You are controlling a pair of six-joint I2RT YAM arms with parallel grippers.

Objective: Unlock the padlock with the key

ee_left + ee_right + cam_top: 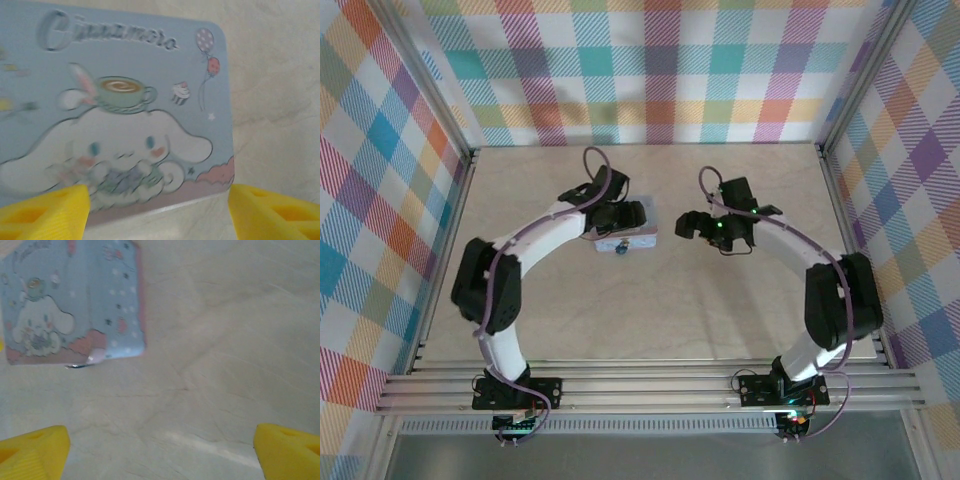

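left fingers [160, 219]: spread open, one yellow tip by the right end of the tin's near edge, the other partway along it; whether they touch it I cannot tell.
tin [125, 100]: pale blue with a cartoon print, lying flat on the counter [720, 310]; in the top view it sits under the left fingers [617, 222].
padlock [619, 248]: tiny dark lock with a blue speck, hanging on the tin's near side, close below the left fingers and well left of the right fingers [688, 226].
right fingers [160, 455]: spread open with bare counter between them; the tin [75, 300] lies ahead to the left, apart from both tips.
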